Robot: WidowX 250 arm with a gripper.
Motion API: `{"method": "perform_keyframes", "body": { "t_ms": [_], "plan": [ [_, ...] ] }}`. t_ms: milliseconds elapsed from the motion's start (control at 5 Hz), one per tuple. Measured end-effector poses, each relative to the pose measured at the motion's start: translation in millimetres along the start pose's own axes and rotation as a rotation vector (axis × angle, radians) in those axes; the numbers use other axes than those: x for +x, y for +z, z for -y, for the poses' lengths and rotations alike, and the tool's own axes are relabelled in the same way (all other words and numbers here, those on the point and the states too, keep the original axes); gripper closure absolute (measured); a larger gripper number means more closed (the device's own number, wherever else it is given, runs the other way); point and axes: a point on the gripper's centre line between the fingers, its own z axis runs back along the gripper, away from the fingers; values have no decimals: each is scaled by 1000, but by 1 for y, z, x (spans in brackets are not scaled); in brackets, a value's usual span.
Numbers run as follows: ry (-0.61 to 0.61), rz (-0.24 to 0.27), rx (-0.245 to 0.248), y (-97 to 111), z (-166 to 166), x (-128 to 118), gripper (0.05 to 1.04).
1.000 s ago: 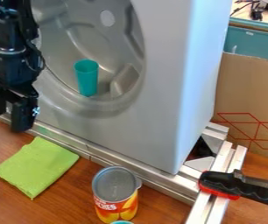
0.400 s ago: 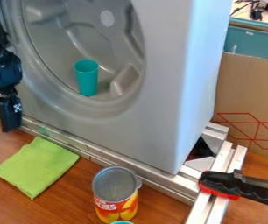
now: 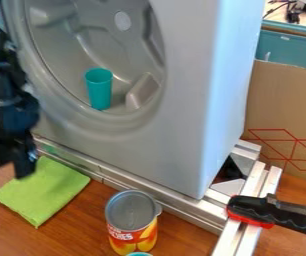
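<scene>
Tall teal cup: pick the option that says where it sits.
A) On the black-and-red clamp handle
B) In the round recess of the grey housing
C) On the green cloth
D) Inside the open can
B: the tall teal cup sits low in the round recess of the grey housing, with grey surface around it.

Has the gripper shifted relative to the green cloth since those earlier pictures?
Yes. The gripper is lower in the view: it was above the green cloth before, and now overlaps its upper left edge.
</scene>
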Motion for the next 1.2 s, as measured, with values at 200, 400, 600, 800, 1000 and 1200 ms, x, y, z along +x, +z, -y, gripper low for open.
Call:
{"method": "perform_keyframes", "body": {
  "t_ms": [200,400,600,800,1000,1200],
  "plan": [
    [-21,57,63,-3,22,3,83],
    [-20,82,79,-2,23,10,83],
    [-12,99,88,2,17,19,83],
    [-1,79,75,-10,14,22,83],
    [15,56,92,-20,10,21,83],
    [32,24,90,-33,8,19,83]
  ]
}}
